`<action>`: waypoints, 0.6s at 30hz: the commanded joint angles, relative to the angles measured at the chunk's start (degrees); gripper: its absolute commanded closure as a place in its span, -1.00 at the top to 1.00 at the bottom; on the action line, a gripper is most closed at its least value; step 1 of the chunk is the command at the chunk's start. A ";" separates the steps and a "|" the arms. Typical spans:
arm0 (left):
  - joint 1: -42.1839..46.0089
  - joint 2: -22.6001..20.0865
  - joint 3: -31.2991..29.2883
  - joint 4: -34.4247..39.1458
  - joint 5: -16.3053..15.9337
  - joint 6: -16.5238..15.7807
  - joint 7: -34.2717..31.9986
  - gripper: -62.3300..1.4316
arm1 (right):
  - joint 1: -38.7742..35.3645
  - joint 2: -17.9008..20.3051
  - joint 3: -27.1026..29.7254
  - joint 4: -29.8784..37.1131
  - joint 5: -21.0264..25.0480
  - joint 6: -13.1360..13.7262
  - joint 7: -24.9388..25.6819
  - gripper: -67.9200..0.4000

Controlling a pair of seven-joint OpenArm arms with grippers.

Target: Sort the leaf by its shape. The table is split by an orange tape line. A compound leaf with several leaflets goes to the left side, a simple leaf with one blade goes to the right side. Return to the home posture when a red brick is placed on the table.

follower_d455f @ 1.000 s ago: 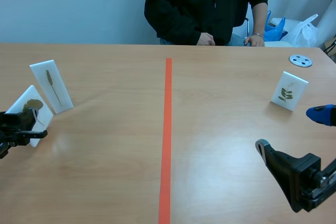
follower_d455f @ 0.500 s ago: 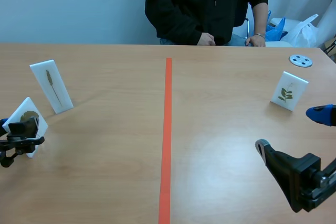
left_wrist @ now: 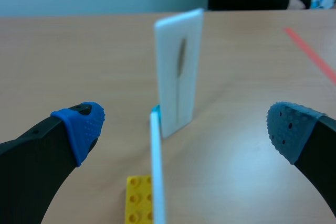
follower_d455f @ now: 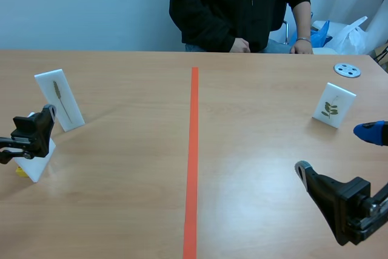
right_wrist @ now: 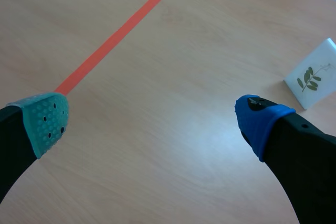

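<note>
Well left of the orange tape line [follower_d455f: 193, 150], the left gripper [left_wrist: 186, 127] is straddling the edge-on leaf card [left_wrist: 156, 171], wide open and empty, likely aligning to pinch it; the right gripper [right_wrist: 152, 121] is idling open.

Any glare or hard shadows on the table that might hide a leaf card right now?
Scene view: a pale sheen on the table near the right pincer, clear of the compound-leaf card. Right wrist view: a bright reflected patch between the pincer's open jaws, short of that card. Left wrist view: even light, no glare on the tall card.
</note>
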 commanded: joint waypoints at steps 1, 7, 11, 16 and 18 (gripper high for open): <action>1.99 -0.11 -1.07 5.05 -0.57 -0.13 0.44 1.00 | 0.52 -0.02 0.66 1.07 0.42 -0.17 0.63 1.00; 10.84 -0.11 -2.03 23.08 -0.74 -1.33 6.75 1.00 | 0.52 -0.02 0.87 1.07 0.42 -0.17 0.63 1.00; 17.14 -0.09 -2.01 31.26 -0.74 -5.97 10.16 1.00 | 0.52 -0.02 0.87 1.07 0.42 -0.17 0.63 1.00; 24.15 -0.11 -2.01 34.34 -0.72 -14.45 12.87 1.00 | 0.50 -0.02 0.87 1.07 0.42 -0.17 0.22 1.00; 26.47 -0.09 -2.01 34.38 -0.74 -17.59 13.16 1.00 | 0.50 -0.02 0.87 1.07 0.42 -0.17 0.22 1.00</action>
